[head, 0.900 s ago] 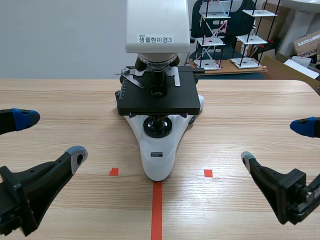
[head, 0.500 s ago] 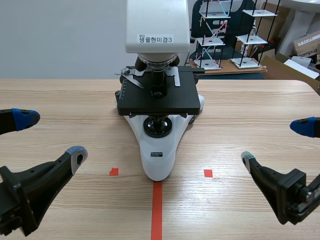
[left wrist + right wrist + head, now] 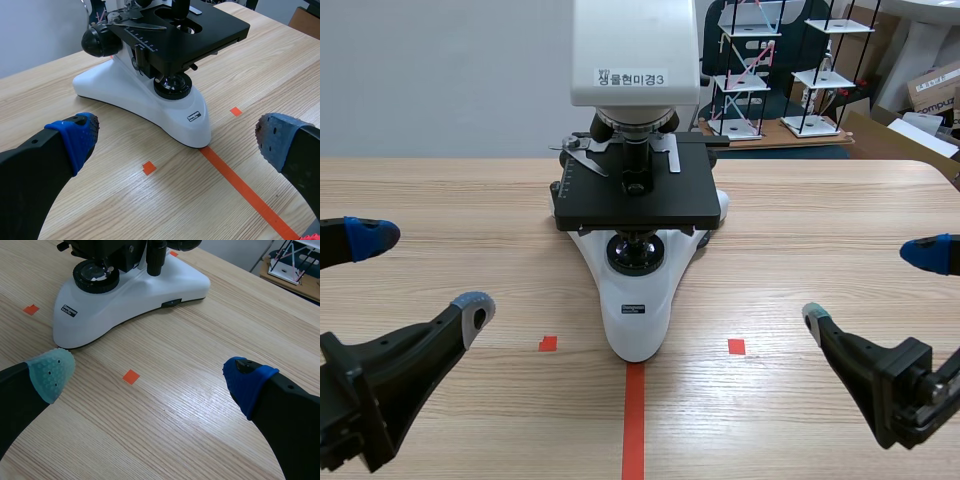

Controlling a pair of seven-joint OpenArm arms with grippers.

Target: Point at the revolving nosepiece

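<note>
The revolving nosepiece, seemingly the dark ring under the white head of the microscope, sits well ahead of and between both pairs of jaws, above the surface. The left jaws gape apart, holding nothing; the right jaws likewise.

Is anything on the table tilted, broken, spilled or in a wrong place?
Nothing stands out. The microscope stands upright at the middle of the table, with no visible damage or spill. The left gripper and right gripper are open, apart from it.
</note>
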